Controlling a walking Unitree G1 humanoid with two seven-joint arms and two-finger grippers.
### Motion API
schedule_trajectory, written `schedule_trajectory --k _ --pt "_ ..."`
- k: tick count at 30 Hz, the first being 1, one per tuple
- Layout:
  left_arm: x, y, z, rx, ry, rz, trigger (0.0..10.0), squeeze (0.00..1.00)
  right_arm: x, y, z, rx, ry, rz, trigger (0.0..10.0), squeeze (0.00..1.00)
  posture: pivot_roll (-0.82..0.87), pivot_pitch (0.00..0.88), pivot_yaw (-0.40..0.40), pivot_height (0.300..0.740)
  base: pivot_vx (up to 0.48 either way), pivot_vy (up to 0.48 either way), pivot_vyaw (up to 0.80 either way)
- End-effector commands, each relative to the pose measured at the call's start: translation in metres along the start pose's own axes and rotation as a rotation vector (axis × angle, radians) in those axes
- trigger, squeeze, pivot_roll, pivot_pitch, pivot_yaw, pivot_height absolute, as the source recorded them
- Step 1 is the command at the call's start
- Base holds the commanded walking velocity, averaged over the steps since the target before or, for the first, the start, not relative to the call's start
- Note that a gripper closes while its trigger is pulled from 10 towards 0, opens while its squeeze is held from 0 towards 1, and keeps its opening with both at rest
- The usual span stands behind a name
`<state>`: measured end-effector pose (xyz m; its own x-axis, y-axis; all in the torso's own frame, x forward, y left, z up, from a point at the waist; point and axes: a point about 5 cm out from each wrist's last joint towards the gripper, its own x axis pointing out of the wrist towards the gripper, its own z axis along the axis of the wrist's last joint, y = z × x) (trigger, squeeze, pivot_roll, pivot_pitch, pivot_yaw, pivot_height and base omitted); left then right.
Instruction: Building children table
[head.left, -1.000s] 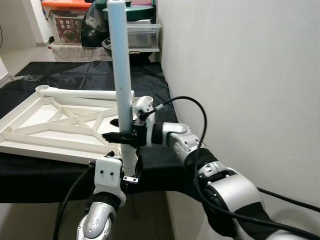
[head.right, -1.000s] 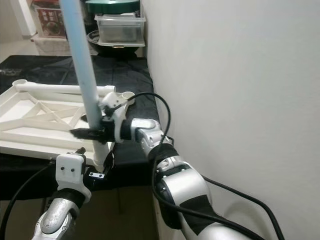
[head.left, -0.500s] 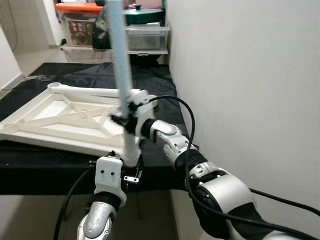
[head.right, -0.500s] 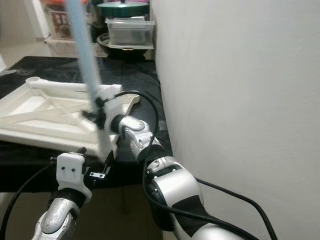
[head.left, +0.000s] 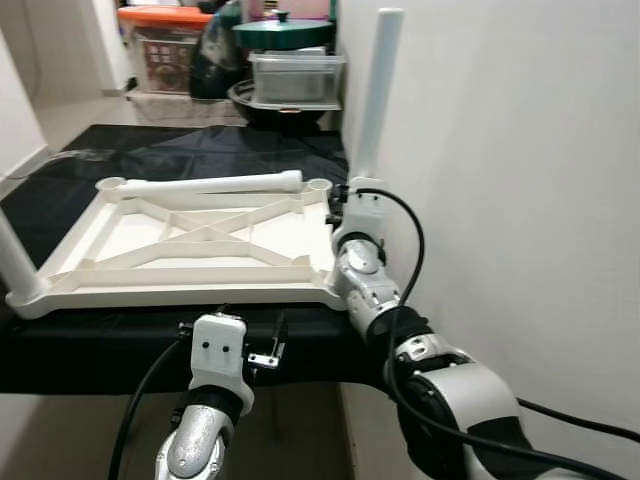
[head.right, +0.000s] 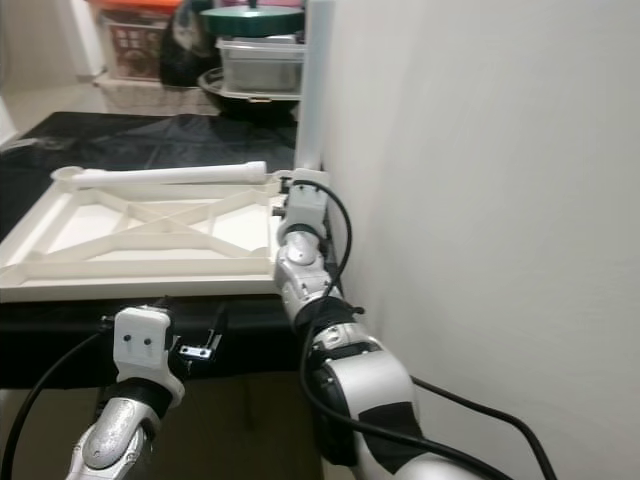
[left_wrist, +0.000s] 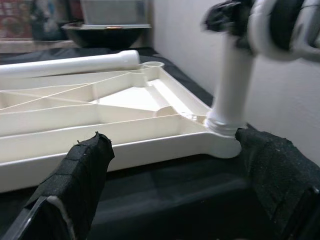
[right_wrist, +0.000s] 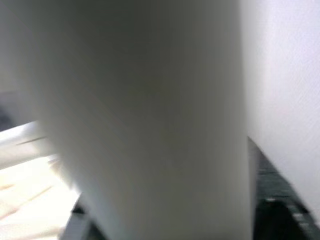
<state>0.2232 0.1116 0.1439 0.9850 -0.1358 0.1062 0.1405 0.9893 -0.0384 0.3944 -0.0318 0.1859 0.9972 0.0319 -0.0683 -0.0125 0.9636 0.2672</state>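
Upturned tabletop flat on black surface; upright leg at near right corner socket, hard against wall; loose leg along far rim. Right tool gripping upright leg; left tool open, idle below near edge. Advised: keep leg plumb, press straight down; scant room wallside.

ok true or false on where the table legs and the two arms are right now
1. A white leg stands upright at the tabletop's near corner by the wall. True.
2. The right gripper is on that leg. True.
3. The left gripper holds a leg. False: its fingers are apart, holding nothing.
4. Another leg lies along the tabletop's far edge. True.
5. The tabletop rests on bare wood. False: on a black cloth.
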Motion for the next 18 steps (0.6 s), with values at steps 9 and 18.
schedule_trajectory --k 9,18 --pt "0.001 -0.001 -0.003 0.001 0.01 -0.003 10.0 0.0 -0.003 0.024 0.01 0.074 -0.012 0.472 10.0 0.0 0.02 0.0 -0.054 0.74 0.0 0.0 0.0" --pt "0.001 -0.001 -0.002 -0.003 0.007 -0.006 10.0 0.0 -0.02 0.022 0.004 -0.071 0.176 1.156 10.0 0.0 0.02 0.0 -0.055 0.74 0.0 0.0 0.0"
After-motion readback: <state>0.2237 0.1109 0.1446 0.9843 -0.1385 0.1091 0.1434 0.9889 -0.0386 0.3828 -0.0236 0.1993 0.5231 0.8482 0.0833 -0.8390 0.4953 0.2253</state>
